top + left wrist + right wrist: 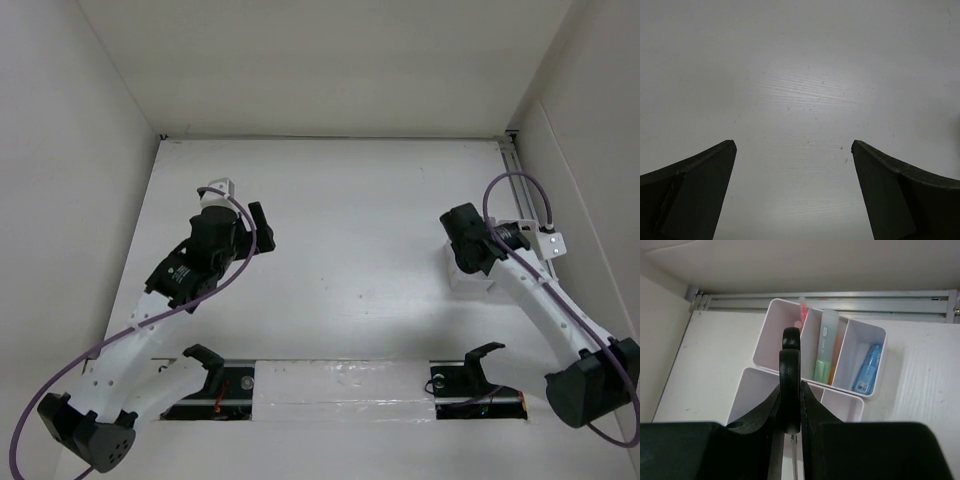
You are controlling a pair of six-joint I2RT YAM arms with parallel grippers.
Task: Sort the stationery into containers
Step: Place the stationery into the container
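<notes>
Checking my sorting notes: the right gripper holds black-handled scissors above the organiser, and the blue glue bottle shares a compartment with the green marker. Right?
Not quite: in the right wrist view the glue bottle lies alone in the compartment beside that of the green marker. The right gripper does hold the scissors above the organiser.

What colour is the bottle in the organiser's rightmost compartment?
The bottle is blue; the right wrist view shows it best.
</notes>
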